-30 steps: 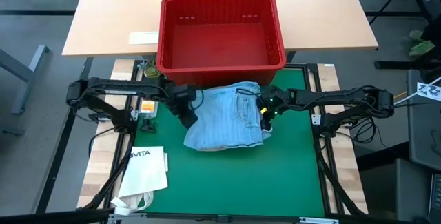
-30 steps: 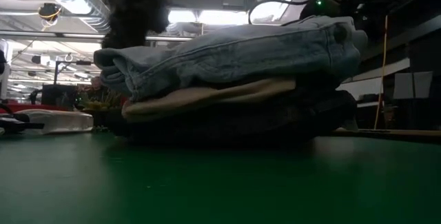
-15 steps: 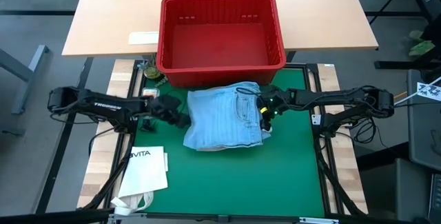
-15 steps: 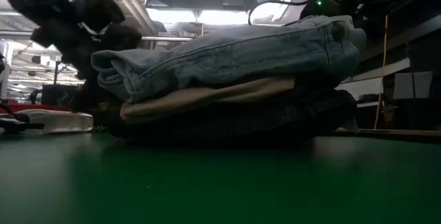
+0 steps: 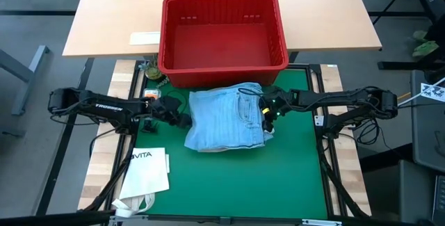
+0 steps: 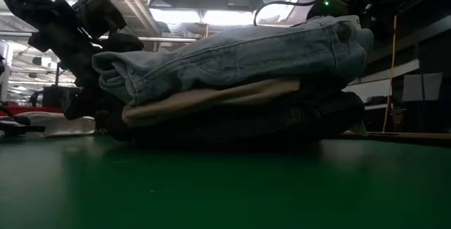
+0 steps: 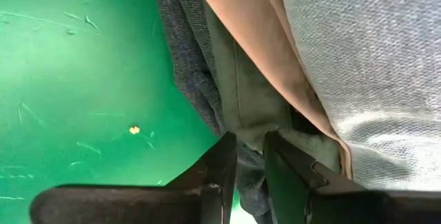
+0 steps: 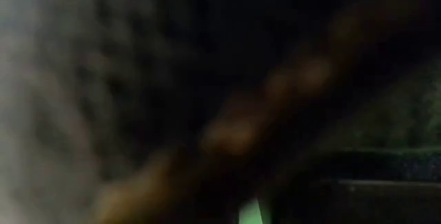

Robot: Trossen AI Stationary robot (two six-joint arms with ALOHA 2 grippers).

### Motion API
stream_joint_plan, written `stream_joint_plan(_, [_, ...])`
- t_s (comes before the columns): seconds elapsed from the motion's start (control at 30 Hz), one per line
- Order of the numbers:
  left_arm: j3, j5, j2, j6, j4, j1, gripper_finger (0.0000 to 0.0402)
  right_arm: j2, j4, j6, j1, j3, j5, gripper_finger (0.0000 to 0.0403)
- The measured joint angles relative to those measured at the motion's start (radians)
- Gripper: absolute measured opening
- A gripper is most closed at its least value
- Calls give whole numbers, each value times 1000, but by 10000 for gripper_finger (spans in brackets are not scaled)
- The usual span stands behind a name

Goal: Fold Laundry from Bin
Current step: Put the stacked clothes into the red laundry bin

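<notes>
The laundry lies as one folded stack on the green mat [image 5: 236,177], just in front of the red bin [image 5: 222,0]. Light blue jeans [image 5: 226,118] are on top, with a khaki garment [image 6: 211,98] and dark garments [image 6: 239,127] beneath. My left gripper [image 5: 182,120] is low at the stack's left side, fingers [image 7: 224,162] a narrow gap apart and pointing at the dark lower layers [image 7: 248,100]. My right gripper [image 5: 268,115] is at the stack's right edge, shut; its wrist view shows only dark cloth up close. My left gripper comes slanting down from the table's left at the stack's lower left edge [image 7: 241,138]; I cannot tell whether its fingertips touch the cloth. My right gripper lies against the stack's right edge [image 5: 263,118], slanting down from the table's right. The cloth and the gripper hide the place of contact.
The bin stands partly on a wooden table [image 5: 111,24] beyond the mat. A white paper bag printed "VITA" [image 5: 149,170] lies at the mat's near left. There is bare mat in front of the stack.
My left gripper has come down from above the jeans' left edge and toward the table's left edge, tipping and rolling. It now sits low beside the stack's left side. The stack has stayed in place.
</notes>
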Motion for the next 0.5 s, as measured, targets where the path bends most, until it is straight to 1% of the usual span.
stream_joint_plan(0.17, [0, -37, 0, 0, 0, 0, 69, 0, -2, 0, 0, 0, 0, 19])
stream_joint_plan(0.5, [0, -69, 0, 0, -1, 0, 69, 0, -2, 0, -1, 0, 0, 19])
